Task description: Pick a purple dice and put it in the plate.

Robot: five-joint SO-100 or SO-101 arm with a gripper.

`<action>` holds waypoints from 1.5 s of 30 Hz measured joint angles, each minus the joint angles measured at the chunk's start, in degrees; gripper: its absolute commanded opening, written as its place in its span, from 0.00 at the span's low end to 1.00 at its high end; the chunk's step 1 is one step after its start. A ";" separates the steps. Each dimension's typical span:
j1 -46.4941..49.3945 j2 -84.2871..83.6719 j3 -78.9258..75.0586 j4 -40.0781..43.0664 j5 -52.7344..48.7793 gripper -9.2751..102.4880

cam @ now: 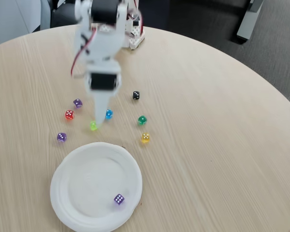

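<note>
Right, I am looking down at a round wooden table [222, 121] through the fixed view, and the white arm [103, 43] is reaching in from the top, blurred with motion. The gripper [100, 108] is pointing down toward the tabletop, its tip well above it, in the view close to a light green die [93, 125] and just left of a blue die [108, 114]. I cannot tell how the jaws are standing; the blur is merging them into one white wedge.

One purple dice [118, 199] is lying inside the plate [69, 193], near its lower right rim. The plate is sitting at the bottom left of the view. I am seeing two more purple dice on the bare table: one [77, 103] left of the gripper, another [61, 137] just above the plate's upper left edge. A red die [69, 115] is resting between those two.

To the right of the gripper, a black die [136, 95], a dark green die [142, 120] and a yellow die [145, 138] are lying apart from one another in a loose column.
</note>
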State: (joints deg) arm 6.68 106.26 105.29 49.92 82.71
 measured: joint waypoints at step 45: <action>0.26 64.78 52.91 1.32 -18.19 0.08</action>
State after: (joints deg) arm 6.94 171.04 158.20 51.24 64.51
